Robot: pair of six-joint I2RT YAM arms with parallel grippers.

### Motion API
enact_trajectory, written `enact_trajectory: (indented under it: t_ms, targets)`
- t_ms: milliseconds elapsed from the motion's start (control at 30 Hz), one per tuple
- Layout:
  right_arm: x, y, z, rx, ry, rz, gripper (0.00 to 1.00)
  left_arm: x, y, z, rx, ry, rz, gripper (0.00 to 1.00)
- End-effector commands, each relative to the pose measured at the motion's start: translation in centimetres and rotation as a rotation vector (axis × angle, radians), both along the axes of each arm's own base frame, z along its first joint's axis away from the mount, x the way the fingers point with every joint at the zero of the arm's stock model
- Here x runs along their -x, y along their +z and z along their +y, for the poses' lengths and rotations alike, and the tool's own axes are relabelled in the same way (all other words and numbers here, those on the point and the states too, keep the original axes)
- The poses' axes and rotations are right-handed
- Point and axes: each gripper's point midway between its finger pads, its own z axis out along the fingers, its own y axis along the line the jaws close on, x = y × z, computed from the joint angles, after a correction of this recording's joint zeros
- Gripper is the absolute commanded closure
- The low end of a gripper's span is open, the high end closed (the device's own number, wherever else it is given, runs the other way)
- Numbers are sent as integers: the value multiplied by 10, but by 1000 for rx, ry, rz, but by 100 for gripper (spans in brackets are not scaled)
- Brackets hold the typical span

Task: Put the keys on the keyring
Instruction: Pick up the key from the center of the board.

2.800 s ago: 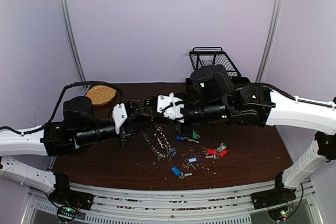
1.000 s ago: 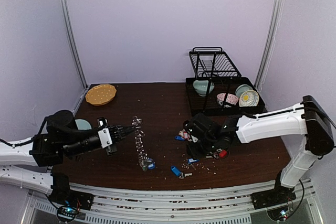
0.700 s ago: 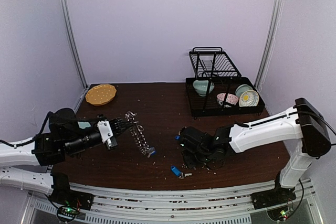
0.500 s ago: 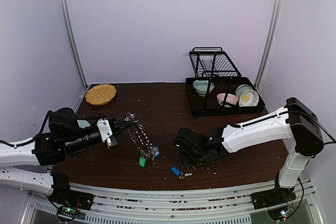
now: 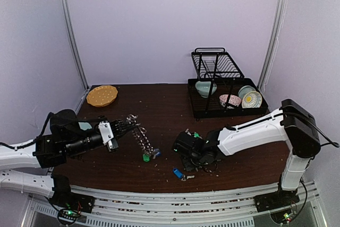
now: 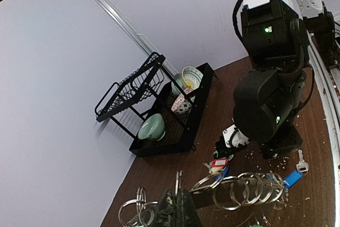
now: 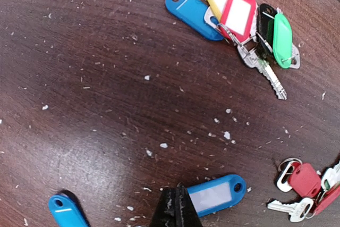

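Left gripper [image 5: 129, 124] is pinching the top end of the keyring [image 5: 142, 141], with its fingers [image 6: 178, 210] clamping tight on a ring. In the top view the chain is hanging toward 5 o'clock from the tips and reaching down to the table [image 5: 159, 104]. A green tag [image 5: 145, 158] and a small blue tag [image 5: 155, 153] are lying at that lower end. You can't tell if they're threaded on.

Right gripper [image 5: 186, 155] is sitting low over the table, at 3 o'clock from the chain's end and near it. Its fingers [image 7: 169, 213] are closing to a point with no gap showing.

In the right wrist view:
- A labelled blue tag [image 7: 212, 194] is lying just at 3 o'clock of the tips. You can't tell whether it's being pinched or only touched.
- A bunch of keys [image 7: 239, 19] is lying at 1 o'clock, with blue, yellow, red, black and green tags overlapping.
- Red-tag keys [image 7: 305, 180] are sitting at the 4 o'clock edge.
- A plain blue tag [image 7: 66, 211] is at 8 o'clock.

The rack [image 5: 223, 86] is standing at 1 o'clock, well apart.
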Motion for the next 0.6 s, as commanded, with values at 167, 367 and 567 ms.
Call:
enact_trajectory:
  t_ms: [167, 367, 567]
  targets:
    - [-13, 36, -7, 16, 32, -74, 100, 0, 23, 1, 89, -11, -41, 100]
    - [-11, 111, 17, -258, 311, -134, 100, -1, 7, -9, 15, -35, -40, 100]
    - [20, 192, 32, -557, 609, -171, 100, -4, 3, -22, -50, -59, -21, 100]
